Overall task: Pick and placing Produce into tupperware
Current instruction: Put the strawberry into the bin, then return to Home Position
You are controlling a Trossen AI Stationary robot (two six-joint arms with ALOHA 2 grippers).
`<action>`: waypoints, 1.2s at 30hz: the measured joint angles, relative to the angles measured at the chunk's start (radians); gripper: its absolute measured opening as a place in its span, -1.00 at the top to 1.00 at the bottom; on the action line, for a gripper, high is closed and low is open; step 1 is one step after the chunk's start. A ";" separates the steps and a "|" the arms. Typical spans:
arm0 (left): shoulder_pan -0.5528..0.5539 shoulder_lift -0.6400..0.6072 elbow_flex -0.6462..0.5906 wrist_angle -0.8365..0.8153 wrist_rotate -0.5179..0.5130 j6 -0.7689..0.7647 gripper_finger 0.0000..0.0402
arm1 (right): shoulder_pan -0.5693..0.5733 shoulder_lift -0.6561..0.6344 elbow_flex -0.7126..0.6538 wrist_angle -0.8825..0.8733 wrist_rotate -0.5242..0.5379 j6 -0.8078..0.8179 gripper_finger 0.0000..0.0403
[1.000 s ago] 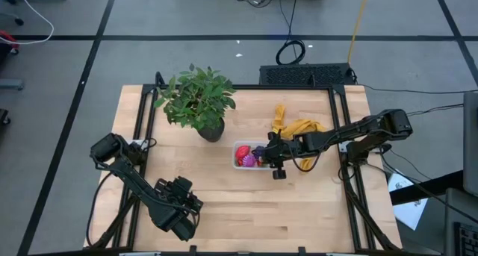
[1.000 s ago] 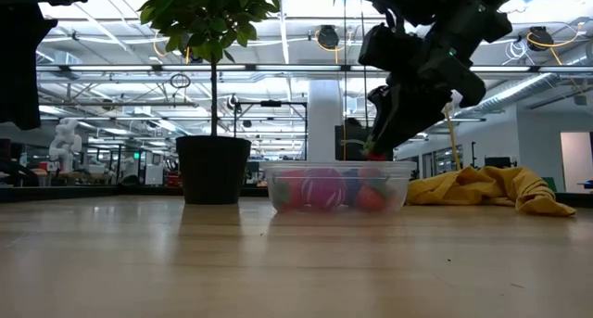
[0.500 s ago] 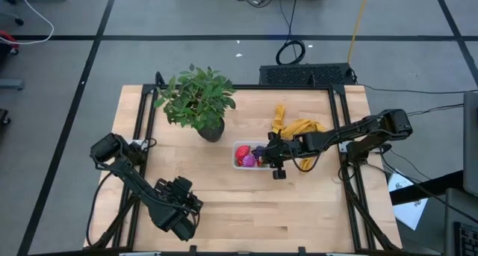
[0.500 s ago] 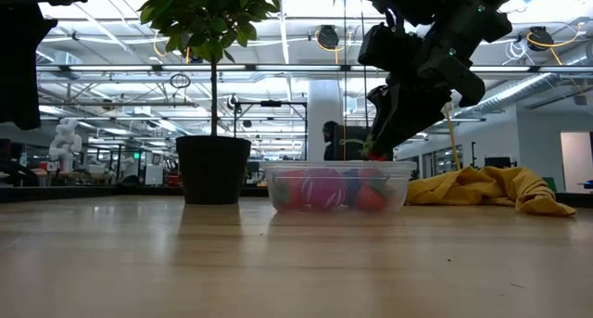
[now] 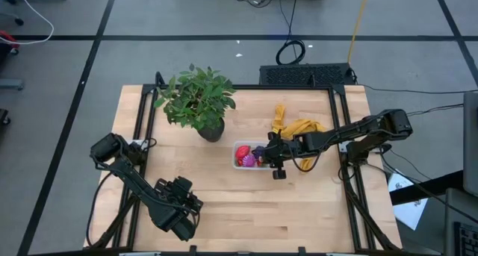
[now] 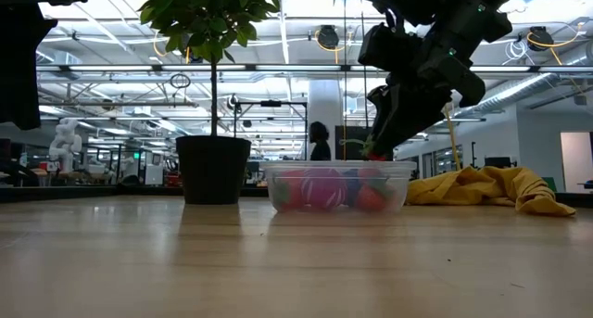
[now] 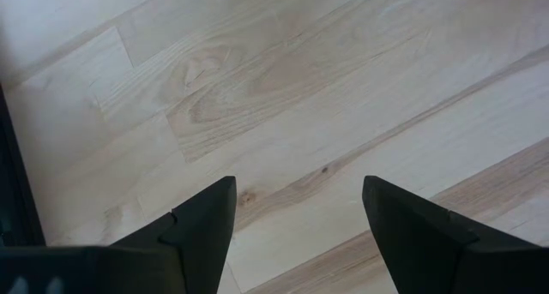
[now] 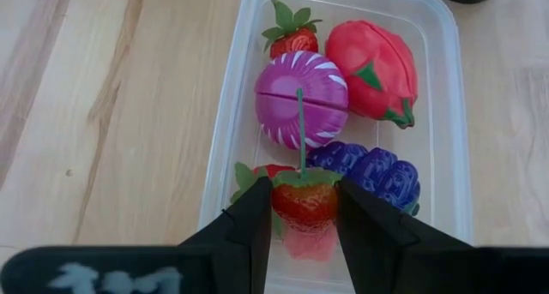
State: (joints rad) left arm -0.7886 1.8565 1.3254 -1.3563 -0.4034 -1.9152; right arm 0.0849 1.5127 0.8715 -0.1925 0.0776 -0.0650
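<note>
High view: tub [image 5: 240, 163] mid-table, right gripper [image 5: 272, 160] over it; left gripper [image 5: 181, 209] idle near the front edge. Low view: fruit [image 6: 320, 188] inside the tub. Left wrist: fingers [image 7: 202, 221] spread, empty. Right wrist: fingers [image 8: 250, 225] pinch a strawberry [image 8: 304, 200] across its body above the tub; likely light, hard, slick plastic.

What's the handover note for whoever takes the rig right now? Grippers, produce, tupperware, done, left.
Right gripper: shut on a red strawberry, held just above the tupperware at its near end.
Left gripper: open, holding nothing, parked over bare table at the front left.
Tupperware: mid-table, between the potted plant and the yellow cloth.
Done: inside are a small strawberry, a pink-red fruit, a magenta striped piece, a purple bumpy one and one more red piece.
Left: release the held strawberry; no loose produce visible on the table.
</note>
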 joint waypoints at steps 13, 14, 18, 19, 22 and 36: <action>0.000 0.000 0.000 0.000 -0.037 0.000 -0.28 | 0.000 0.000 0.000 -0.011 0.000 0.001 0.47; 0.000 0.000 0.000 0.000 -0.037 0.000 -0.28 | 0.000 0.000 0.000 -0.011 0.000 0.005 0.45; 0.000 0.000 0.000 0.000 -0.038 0.000 -0.28 | 0.000 0.000 0.000 -0.011 0.000 0.019 0.33; 0.000 0.000 0.000 0.000 -0.038 0.000 -0.28 | 0.000 0.000 0.000 -0.011 0.000 0.019 0.29; 0.000 0.000 0.000 0.000 -0.038 0.000 -0.28 | 0.000 0.000 0.000 -0.011 0.000 0.019 0.18; -0.004 0.000 0.017 -0.070 -0.110 0.052 -0.28 | 0.006 -0.044 0.001 0.039 0.000 -0.031 0.02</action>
State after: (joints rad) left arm -0.7928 1.8568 1.3429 -1.4268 -0.5136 -1.8631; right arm 0.0906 1.4685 0.8722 -0.1535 0.0774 -0.0959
